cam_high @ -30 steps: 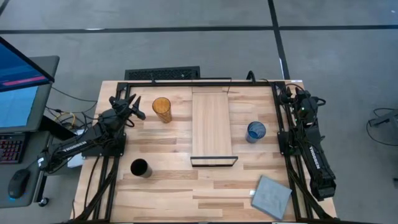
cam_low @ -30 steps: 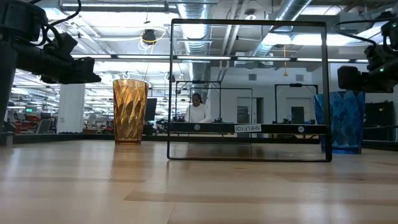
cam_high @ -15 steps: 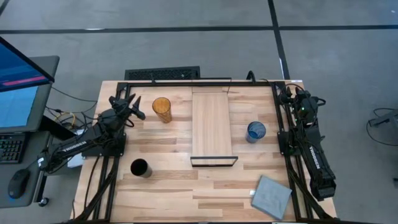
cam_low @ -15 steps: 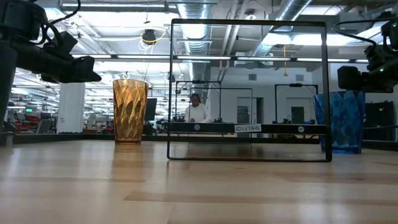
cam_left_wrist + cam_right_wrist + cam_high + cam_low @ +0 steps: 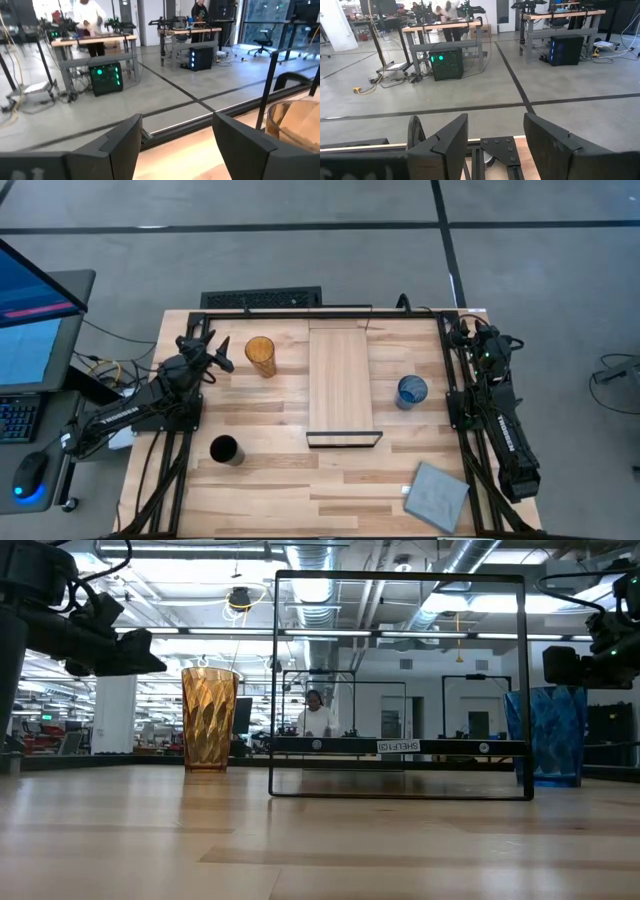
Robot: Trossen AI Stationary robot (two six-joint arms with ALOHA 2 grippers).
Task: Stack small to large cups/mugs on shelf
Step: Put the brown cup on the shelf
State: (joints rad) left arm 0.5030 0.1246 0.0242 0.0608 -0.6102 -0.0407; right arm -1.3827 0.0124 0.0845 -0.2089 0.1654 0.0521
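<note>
Near the table's far-left corner, the left gripper (image 5: 212,353) hangs with jaws spread wide and empty, just beside the amber tumbler (image 5: 260,356). Between that tumbler and the blue cup (image 5: 411,391) lies the shelf (image 5: 340,380), bare, its black frame (image 5: 400,685) at the near end. A black cup (image 5: 225,449) stands near the front left, a grey pad (image 5: 437,496) front right. At the far-right corner the right gripper (image 5: 495,142) waits, jaws apparently parted.
</note>
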